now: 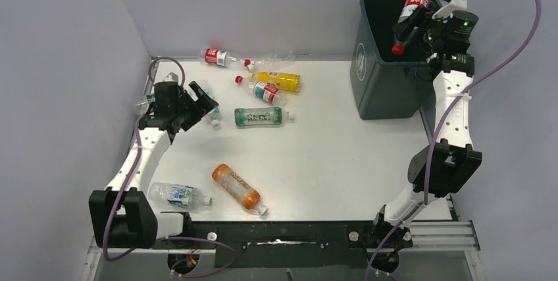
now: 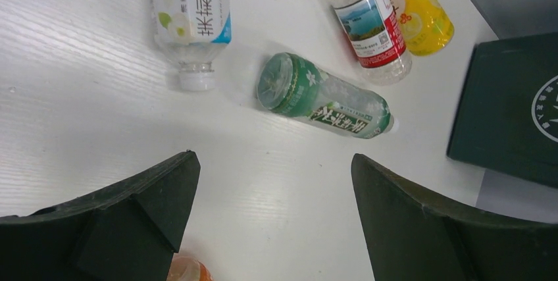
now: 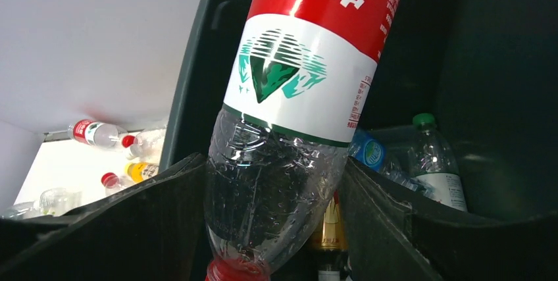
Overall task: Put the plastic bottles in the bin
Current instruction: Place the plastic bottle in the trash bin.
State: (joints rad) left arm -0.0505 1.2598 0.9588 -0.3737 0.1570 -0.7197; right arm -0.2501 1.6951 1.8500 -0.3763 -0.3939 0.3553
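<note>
My right gripper (image 1: 413, 25) hangs over the dark green bin (image 1: 381, 90), shut on a clear bottle with a red label (image 3: 309, 51). The bottle points cap down between the fingers. Inside the bin (image 3: 197, 51) lie other bottles, one with a green cap (image 3: 434, 166). My left gripper (image 1: 205, 106) is open and empty above the table at the left. A green-label bottle (image 2: 322, 97) and a white-and-blue-label bottle (image 2: 191, 11) lie just beyond it. Also lying on the table are a yellow bottle (image 1: 281, 81), a red-capped bottle (image 1: 264, 91), an orange bottle (image 1: 235, 187) and a clear bottle (image 1: 176, 194).
A red-label bottle (image 1: 217, 56) and a crushed clear one (image 1: 276, 61) lie against the back wall. Grey walls close in the table on the left, back and right. The bin stands at the back right corner, next to the right arm.
</note>
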